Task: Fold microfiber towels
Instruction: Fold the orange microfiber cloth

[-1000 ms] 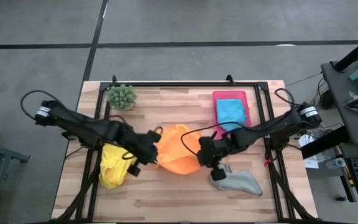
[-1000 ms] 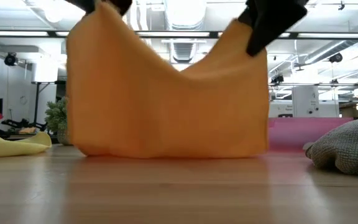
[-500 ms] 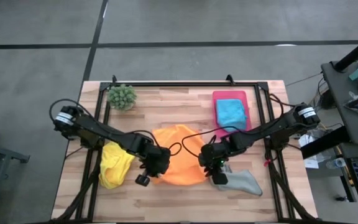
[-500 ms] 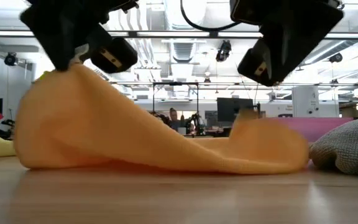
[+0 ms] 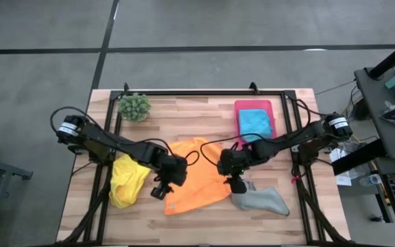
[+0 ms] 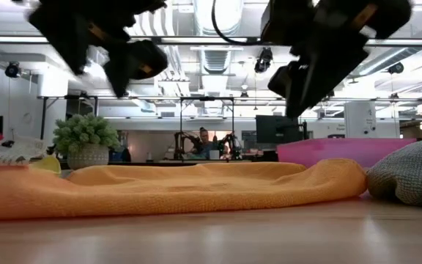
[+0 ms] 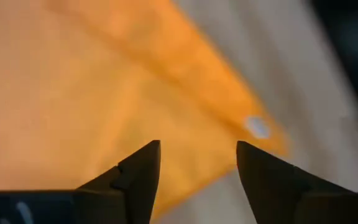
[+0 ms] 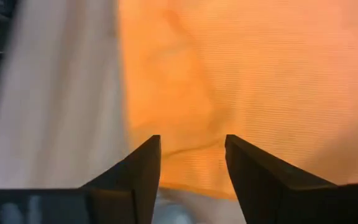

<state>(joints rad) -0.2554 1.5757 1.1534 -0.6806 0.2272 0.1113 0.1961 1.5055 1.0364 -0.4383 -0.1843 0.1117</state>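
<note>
Orange towel [image 5: 194,175] lay spread at frame centre on the worktop [image 5: 204,113]. Left hand [image 5: 162,190] and right hand [image 5: 237,184] hovered open, empty. Risk: its rumpled, possibly doubled top edge could skew the fold.

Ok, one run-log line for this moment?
orange towel: flat on table | left gripper: open, above it | right gripper: open, above it
</note>
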